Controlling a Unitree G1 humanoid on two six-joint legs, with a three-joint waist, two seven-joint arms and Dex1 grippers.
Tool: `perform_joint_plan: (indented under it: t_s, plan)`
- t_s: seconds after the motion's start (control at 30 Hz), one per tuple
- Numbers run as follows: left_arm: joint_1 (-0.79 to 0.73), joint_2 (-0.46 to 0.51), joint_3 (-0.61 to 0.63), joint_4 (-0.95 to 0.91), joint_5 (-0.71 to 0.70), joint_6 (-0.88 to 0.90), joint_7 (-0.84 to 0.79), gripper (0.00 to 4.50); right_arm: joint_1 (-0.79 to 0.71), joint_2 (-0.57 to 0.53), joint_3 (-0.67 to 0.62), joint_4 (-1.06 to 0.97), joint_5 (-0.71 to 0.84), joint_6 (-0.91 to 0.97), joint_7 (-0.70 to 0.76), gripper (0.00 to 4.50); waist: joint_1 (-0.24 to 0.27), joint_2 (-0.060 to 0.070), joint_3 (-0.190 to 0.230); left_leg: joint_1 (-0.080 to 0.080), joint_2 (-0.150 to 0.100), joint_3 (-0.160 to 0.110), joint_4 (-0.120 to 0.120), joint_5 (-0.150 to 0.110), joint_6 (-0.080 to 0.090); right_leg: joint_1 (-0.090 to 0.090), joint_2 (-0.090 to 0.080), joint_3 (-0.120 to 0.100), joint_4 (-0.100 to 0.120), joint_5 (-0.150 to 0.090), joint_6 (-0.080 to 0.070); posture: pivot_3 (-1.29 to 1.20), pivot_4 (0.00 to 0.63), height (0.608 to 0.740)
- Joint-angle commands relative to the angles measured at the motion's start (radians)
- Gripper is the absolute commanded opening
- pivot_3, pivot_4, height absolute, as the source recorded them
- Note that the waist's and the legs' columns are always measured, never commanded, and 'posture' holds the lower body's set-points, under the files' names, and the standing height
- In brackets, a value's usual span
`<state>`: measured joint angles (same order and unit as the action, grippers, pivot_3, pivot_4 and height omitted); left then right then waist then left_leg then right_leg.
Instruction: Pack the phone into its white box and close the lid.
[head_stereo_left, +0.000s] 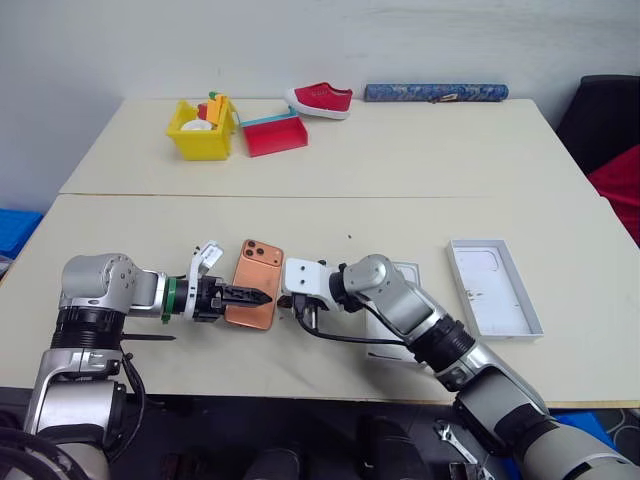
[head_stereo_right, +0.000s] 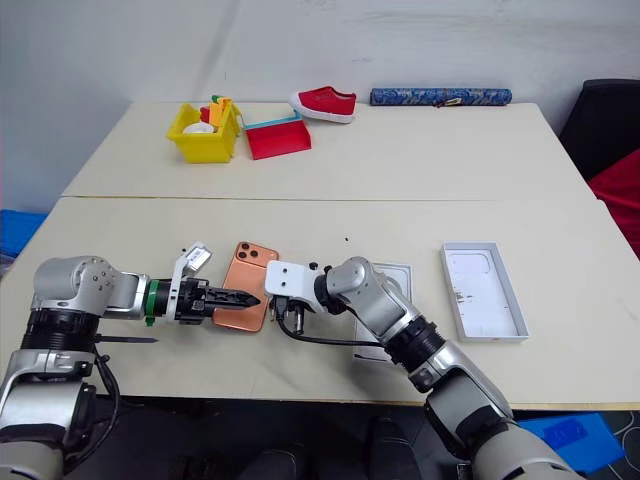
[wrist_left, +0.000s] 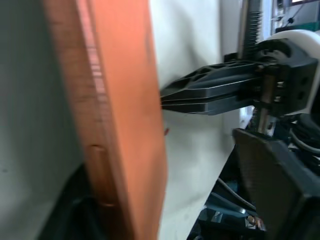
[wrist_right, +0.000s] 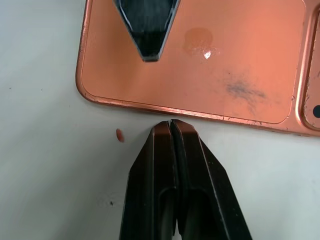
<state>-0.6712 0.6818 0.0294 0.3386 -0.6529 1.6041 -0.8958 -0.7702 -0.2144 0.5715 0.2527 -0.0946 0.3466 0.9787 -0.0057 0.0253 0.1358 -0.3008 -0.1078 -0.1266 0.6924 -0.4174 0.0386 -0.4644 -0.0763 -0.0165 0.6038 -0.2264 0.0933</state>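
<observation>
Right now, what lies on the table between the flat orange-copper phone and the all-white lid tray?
The right gripper and its arm, beside the phone; then the white box before the lid, in the left eye view.

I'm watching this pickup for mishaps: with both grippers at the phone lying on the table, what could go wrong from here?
The shut right gripper braces only its narrow tips against the phone, so the phone may slide past them if the left gripper pushes from the opposite side. The white box sits partly behind the right arm, which might knock it when it moves.
</observation>
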Motion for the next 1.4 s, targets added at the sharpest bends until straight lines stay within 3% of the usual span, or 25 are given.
perform_joint_plan:
  t_s: [0.03,0.23,0.4,0.5,0.63,0.77,0.87,1.03,1.4]
  plan:
    - [-0.015,0.025,0.012,0.021,-0.047,0.010,-0.009,2.05,0.014,-0.010,-0.036,-0.061,0.025,-0.014,0.014,0.00,-0.002,-0.002,0.001,-0.001,0.000,0.000,0.000,0.000,0.000,0.000,0.000,0.000,0.000,0.000,0.000,0.00,0.150,0.740]
    - [-0.005,0.039,0.034,-0.002,-0.116,0.010,-0.011,0.17,0.050,-0.053,-0.125,-0.243,0.138,0.065,0.068,0.00,-0.014,-0.008,0.007,-0.003,0.001,0.000,0.000,0.000,0.000,-0.002,-0.001,-0.003,-0.002,0.000,0.000,0.00,0.150,0.740]
    - [0.010,0.015,0.006,-0.130,-0.287,0.010,0.022,0.11,0.174,-0.232,-0.322,-0.591,0.283,0.264,0.074,0.00,-0.006,-0.011,0.010,-0.006,0.000,-0.002,0.001,0.000,0.000,-0.002,-0.002,-0.003,-0.004,0.000,0.000,0.00,0.150,0.740]
    - [0.009,-0.043,0.006,-0.174,-0.373,0.010,0.100,0.11,0.290,-0.352,-0.505,-0.790,0.430,0.428,0.085,0.60,0.012,-0.011,0.011,-0.008,0.000,-0.003,0.000,0.000,0.000,-0.002,-0.003,-0.003,-0.011,0.000,0.000,0.00,0.150,0.740]
    - [0.002,-0.183,0.014,-0.212,-0.452,0.010,0.261,0.11,0.535,-0.531,-0.811,-0.992,0.571,0.531,0.118,2.01,0.034,-0.017,0.014,-0.012,0.000,-0.006,0.002,0.000,0.000,-0.003,-0.003,-0.003,-0.015,0.000,0.001,0.00,0.150,0.740]
    - [-0.034,-0.367,0.039,-0.132,-0.505,0.010,0.444,0.11,0.747,-0.601,-1.097,-1.083,0.670,0.608,0.128,3.40,0.042,-0.019,0.016,-0.014,0.000,-0.005,0.005,0.000,0.000,-0.002,-0.003,-0.002,-0.016,0.002,0.004,0.00,0.150,0.740]
    - [-0.042,-0.490,0.063,-0.105,-0.513,0.010,0.574,0.11,0.835,-0.611,-1.222,-1.108,0.716,0.634,0.096,4.46,0.049,-0.021,0.017,-0.013,0.001,-0.002,0.007,0.000,0.000,-0.001,-0.002,0.001,-0.016,0.003,0.006,0.00,0.150,0.740]
    - [-0.043,-0.621,0.051,-0.049,-0.472,0.010,0.764,0.11,0.929,-0.603,-1.308,-1.141,0.753,0.629,0.035,4.50,0.058,-0.023,0.018,-0.011,0.001,0.001,0.006,0.000,0.000,-0.001,-0.002,0.004,-0.017,0.004,0.006,0.00,0.150,0.740]
    - [-0.092,-0.763,0.127,0.040,-0.479,0.010,0.893,0.11,0.998,-0.614,-1.320,-1.178,0.808,0.590,-0.094,4.50,0.079,-0.023,0.018,-0.009,0.000,0.002,0.006,0.000,-0.001,-0.001,-0.002,0.004,-0.017,0.004,0.007,0.00,0.150,0.740]
